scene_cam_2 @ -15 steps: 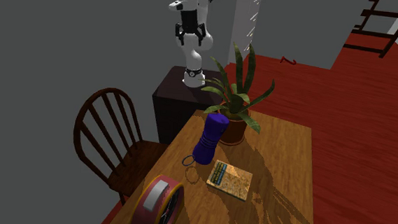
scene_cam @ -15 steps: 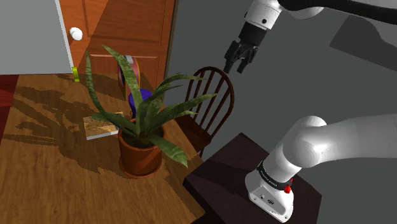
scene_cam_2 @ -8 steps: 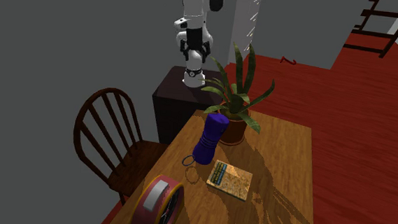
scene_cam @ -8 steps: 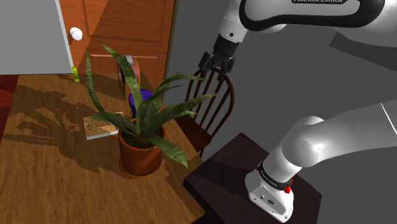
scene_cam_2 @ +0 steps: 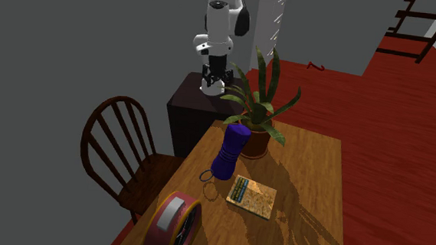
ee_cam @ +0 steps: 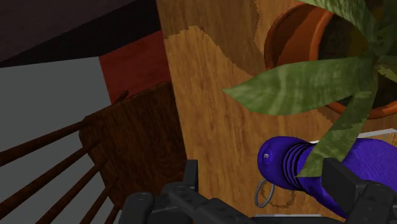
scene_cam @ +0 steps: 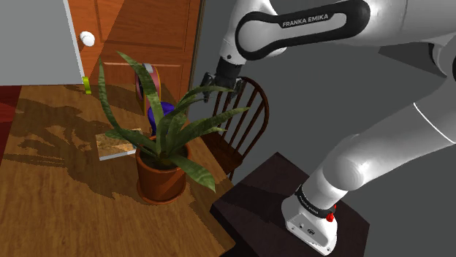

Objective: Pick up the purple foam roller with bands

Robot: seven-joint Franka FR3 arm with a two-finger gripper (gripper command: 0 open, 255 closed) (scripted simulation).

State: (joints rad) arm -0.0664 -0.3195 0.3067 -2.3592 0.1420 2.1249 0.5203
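Within the last second the arm (scene_cam: pixel 307 29) has swung in from high above its stand (scene_cam: pixel 267 193). The gripper (scene_cam: pixel 216 79) now hangs over the back of the chair (scene_cam: pixel 245 120), at the table's edge; before, it was well off to the shoulder view's right. We take this to mean the sideways part of the approach is mostly made but the descent is not (the hand is plainly well above the table top). We judge the task to be in its reach phase, with nothing grasped. In the wrist view the two black fingers (ee_cam: pixel 340 181) stand spread apart with nothing clasped. The roller's capped end shows between them, far below and untouched.

The foam roller (scene_cam_2: pixel 230 151) stands upright on the wooden table (scene_cam_2: pixel 313 184), near the edge that faces the chair. It is just beside the terracotta pot (scene_cam_2: pixel 255 145) of the plant (scene_cam_2: pixel 260 97). It is a deep purple verging on blue, an hourglass shape with a rounded cap and close ribbed bands around its middle. A thin ring (scene_cam_2: pixel 207 176) lies at its foot and a book (scene_cam_2: pixel 252 196) lies near it. One long leaf (ee_cam: pixel 337 130) crosses in front of the roller in the wrist view, so we expect the descent will need care not to brush the foliage.
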